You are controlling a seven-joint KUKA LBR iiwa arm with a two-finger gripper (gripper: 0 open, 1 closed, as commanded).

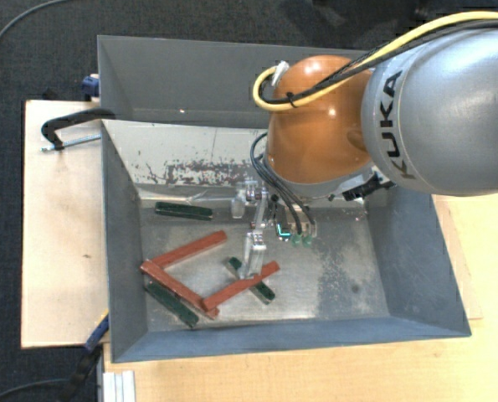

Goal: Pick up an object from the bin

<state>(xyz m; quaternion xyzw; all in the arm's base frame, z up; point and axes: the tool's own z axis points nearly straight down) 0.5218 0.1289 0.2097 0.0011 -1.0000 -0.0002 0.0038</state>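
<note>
My gripper (254,260) hangs below the orange wrist cover, low in the middle of the bin. Its tip comes down where a red stick (232,291) and a short dark green stick (264,291) cross each other. Whether it touches them I cannot tell. Another red stick (195,249) lies slanted just to the left of the gripper.
A third red stick (175,287) runs along the front left and meets the other two at their ends. One dark green stick (171,305) lies beside it near the front wall. Another green stick (184,212) rests by the back left wall.
</note>
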